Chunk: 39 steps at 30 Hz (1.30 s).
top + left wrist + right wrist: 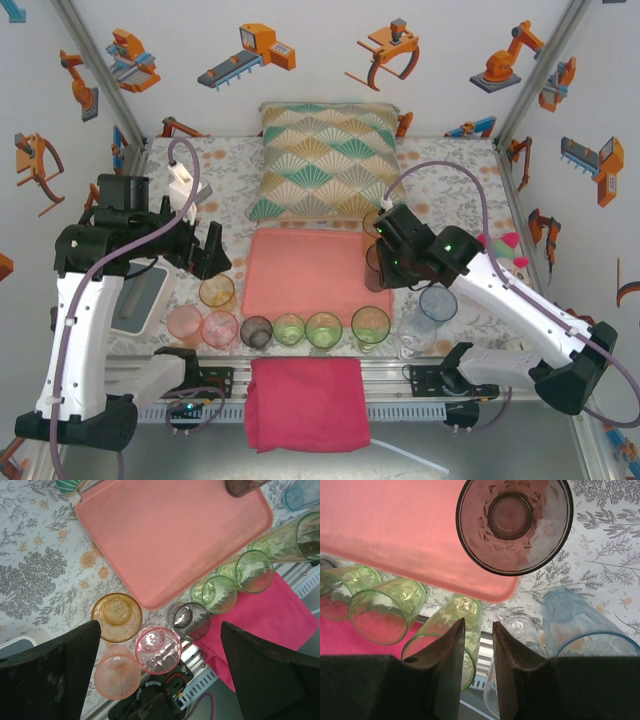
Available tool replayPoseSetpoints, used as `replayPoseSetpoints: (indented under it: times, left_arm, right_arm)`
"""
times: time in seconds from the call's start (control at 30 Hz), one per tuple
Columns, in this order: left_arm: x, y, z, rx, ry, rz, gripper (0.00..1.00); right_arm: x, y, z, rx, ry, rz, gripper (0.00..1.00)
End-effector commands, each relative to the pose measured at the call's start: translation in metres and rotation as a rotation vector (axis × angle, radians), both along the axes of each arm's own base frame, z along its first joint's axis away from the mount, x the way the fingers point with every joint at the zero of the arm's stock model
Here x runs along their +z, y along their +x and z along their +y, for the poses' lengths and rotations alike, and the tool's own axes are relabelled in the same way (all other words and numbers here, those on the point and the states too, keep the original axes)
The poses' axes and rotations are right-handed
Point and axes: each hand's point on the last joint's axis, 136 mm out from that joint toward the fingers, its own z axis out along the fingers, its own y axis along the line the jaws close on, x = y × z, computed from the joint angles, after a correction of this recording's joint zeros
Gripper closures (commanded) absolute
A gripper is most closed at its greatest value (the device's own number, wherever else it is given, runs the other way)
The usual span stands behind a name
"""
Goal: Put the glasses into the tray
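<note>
The salmon tray (300, 285) lies mid-table with one smoky tumbler (515, 525) at its three o'clock edge. Most of the other glasses (323, 329) stand off it, strung from seven round to four o'clock. They look light, stiff, slick and breakable (thin rims, faceted walls), so I'd pinch one gently over the rim, one finger inside. The left gripper (160, 630) hangs spread wide above the amber glass (116, 616) and pink glass (157, 650), holding nothing. The right gripper (477, 625), jaws drawn to a narrow slit, sits at six o'clock of the smoky tumbler, pinching nothing.
</note>
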Motion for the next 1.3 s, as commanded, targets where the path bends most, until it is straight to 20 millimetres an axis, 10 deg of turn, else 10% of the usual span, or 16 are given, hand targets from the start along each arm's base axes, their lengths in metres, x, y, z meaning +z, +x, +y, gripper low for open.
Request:
replayPoseSetpoints:
  times: [0.0, 1.27]
  left_arm:
    - [-0.001, -0.003, -0.006, -0.037, -0.015, 0.010, 0.03]
    - [0.000, 0.004, -0.016, -0.038, -0.043, 0.050, 0.03]
  right_arm:
    - [0.001, -0.009, 0.001, 0.035, -0.009, 0.023, 0.68]
    - [-0.033, -0.050, 0.014, 0.130, -0.006, 0.118, 0.64]
